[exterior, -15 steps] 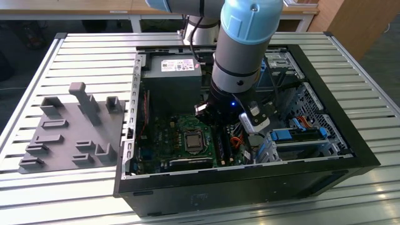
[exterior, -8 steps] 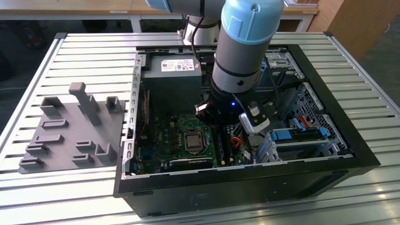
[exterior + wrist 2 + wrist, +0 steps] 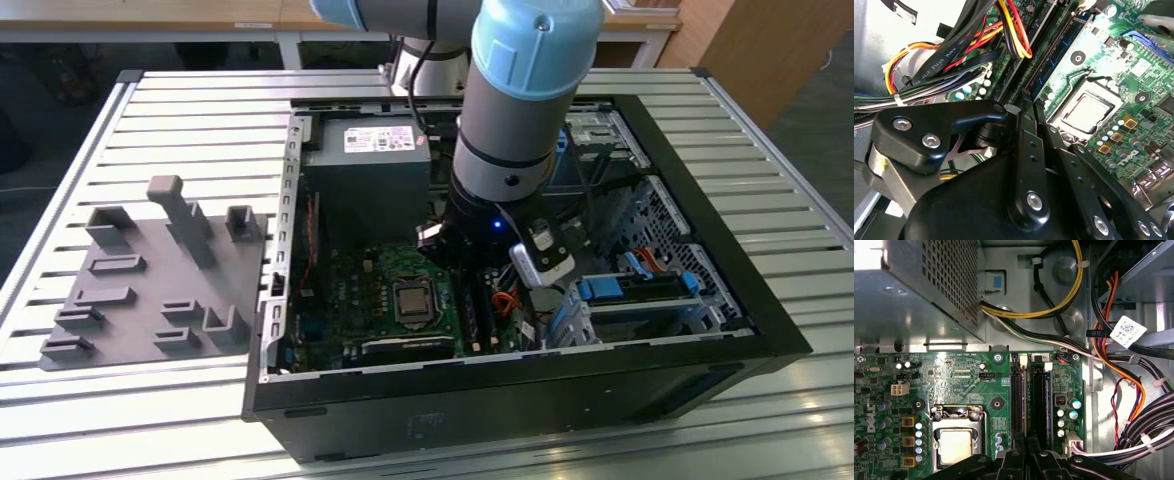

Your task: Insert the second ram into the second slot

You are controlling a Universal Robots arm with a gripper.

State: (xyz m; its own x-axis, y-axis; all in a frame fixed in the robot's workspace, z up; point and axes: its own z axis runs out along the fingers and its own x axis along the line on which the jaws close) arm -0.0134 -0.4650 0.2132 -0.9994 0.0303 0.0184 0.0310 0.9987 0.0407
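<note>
Where the gripper sits: one gripper [image 3: 1026, 440] low over the motherboard, tips at about the middle of the memory slots [image 3: 1021, 395]; same in the second wrist view [image 3: 1024, 102]
Grip state: both fingers [image 3: 1013, 462] drawn together, no gap showing; cannot tell if anything is pinched between them
Slots: long parallel black slots side by side, running away from the tips; exact count unclear; white end latches at the far ends
Second ram: cannot pick it out for sure; one blue ram stick [image 3: 1064, 47] stands edge-up in a slot just beside the one under the tips; thin, long, blue board; label and chips not visible
CPU socket: one [image 3: 956, 442], silver lid, beside the slots on the green board
Cables: bundle of black, yellow, red and orange wires [image 3: 1124, 365] close on the other side of the slots; one white tag [image 3: 1127, 331] on them; some hang near the gripper in the second wrist view
Power supply: one grey perforated box [image 3: 929, 285] beyond the board
Arm: one [image 3: 514, 110], reaching down into the open case [image 3: 534, 390]; it hides part of the slot area in the exterior view
Drive bay: blue latches [image 3: 601, 290] at the exterior view's right
Fixture plate: one grey [image 3: 147, 290], on the slatted table [image 3: 134, 110], at the exterior view's left of the case
</note>
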